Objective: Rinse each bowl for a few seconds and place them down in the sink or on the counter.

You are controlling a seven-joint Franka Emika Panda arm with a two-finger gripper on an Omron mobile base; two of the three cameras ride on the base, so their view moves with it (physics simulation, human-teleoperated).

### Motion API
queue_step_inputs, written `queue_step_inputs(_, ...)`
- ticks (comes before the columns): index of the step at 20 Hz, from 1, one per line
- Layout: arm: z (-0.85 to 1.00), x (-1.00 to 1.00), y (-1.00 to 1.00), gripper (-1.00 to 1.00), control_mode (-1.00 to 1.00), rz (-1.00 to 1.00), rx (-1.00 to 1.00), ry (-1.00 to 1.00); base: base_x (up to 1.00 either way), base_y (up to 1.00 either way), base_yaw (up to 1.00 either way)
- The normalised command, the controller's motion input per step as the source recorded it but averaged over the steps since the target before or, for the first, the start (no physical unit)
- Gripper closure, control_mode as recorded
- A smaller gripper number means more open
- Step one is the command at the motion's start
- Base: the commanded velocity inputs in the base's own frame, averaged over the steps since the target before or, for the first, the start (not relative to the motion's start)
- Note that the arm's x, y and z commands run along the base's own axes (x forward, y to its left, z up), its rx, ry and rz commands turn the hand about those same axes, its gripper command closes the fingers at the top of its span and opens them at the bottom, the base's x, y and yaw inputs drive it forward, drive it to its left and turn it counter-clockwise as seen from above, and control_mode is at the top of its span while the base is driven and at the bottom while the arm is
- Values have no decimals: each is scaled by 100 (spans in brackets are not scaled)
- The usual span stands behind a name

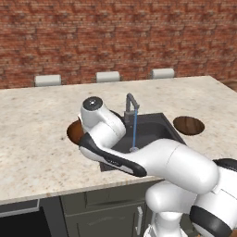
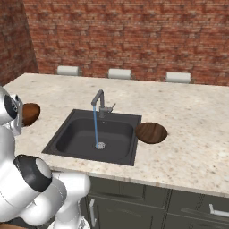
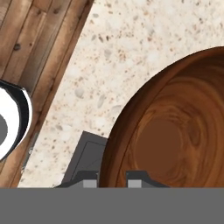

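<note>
Wooden bowl (image 3: 175,131), reddish-brown, rim pinched between the nearly closed finger tips (image 3: 139,177) of the gripper (image 3: 114,178), held over the speckled beige counter (image 3: 113,57) left of the sink (image 2: 80,134). Beyond, black basin with blue water stream (image 2: 95,127) falling from grey faucet (image 2: 99,100) onto drain. Second wooden bowl (image 2: 151,132) resting on counter just right of sink. Brick wall (image 2: 134,36) behind.
</note>
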Motion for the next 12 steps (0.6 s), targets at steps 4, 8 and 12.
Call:
queue_step_inputs(4,2,-3,-20,100,-100,0,-2,-1,0,0,0)
queue_step_inputs(8,0,-4,-34,100,-100,0,-1,0,0,0,0)
queue_step_inputs(12,0,-11,-43,100,-100,-1,0,0,0,0,0)
